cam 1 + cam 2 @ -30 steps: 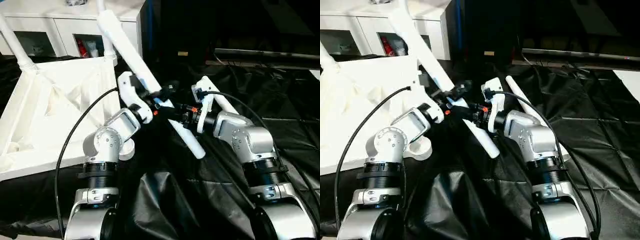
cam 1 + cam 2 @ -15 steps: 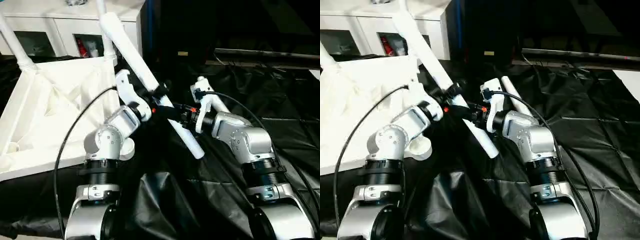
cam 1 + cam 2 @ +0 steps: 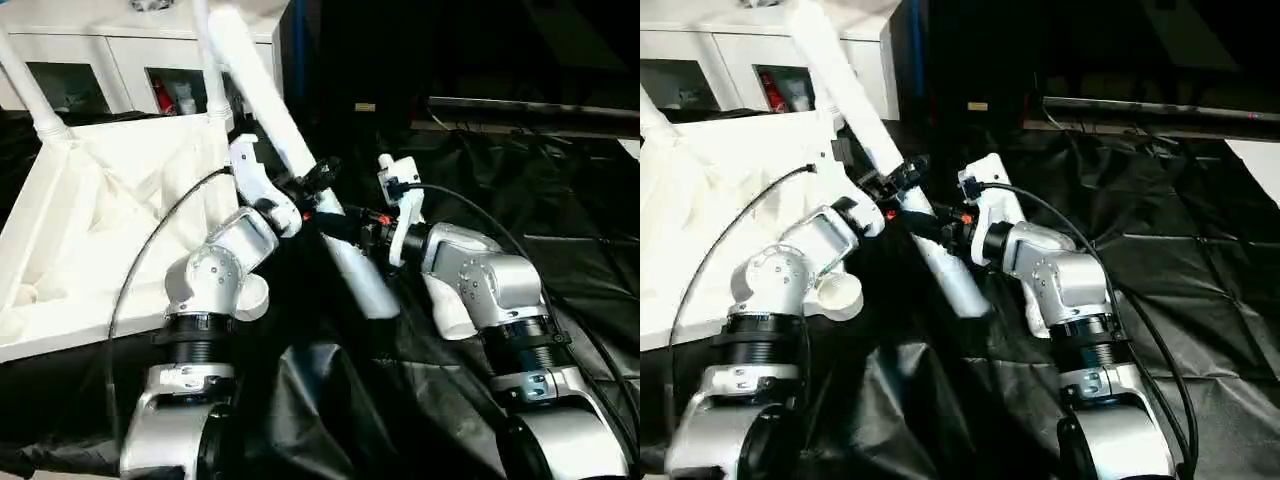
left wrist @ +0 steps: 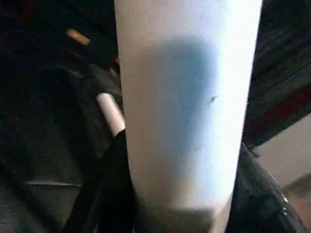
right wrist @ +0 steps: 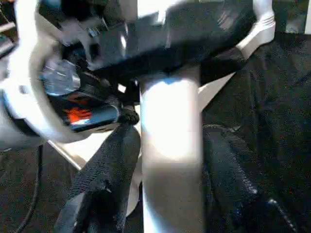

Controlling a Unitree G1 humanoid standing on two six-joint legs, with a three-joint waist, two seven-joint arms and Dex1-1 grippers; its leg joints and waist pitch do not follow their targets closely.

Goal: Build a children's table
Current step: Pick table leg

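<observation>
1. Two claws meet on one white leg (image 3: 300, 170), held tilted in the air over black sheeting (image 3: 560, 250); upper end leans toward the white cabinet (image 3: 120, 60), lower end hangs free above the sheeting.
2. Left claw (image 3: 318, 180): closed round the leg approx. mid-length; left wrist view has the leg (image 4: 187, 107) seated betw. the black fingers (image 4: 114, 189).
3. Right claw (image 3: 352, 222): fingers either side of the same leg, just below left claw. Right wrist view shows the leg (image 5: 170, 145) betw. both fingers (image 5: 109, 170), contact looks firm; claw part-open to leg width.
4. Tabletop (image 3: 90, 220): lies upside down w/ ribbed underside up, on the left side beside the left arm. Two legs already stand upright in its far corner sockets (image 3: 30, 90), (image 3: 208, 60).
5. Near corner socket (image 3: 835, 293): round, open, no leg in it, just beside left forearm.
6. Another leg (image 4: 111, 114): lies flat on the sheeting beneath the right arm.
</observation>
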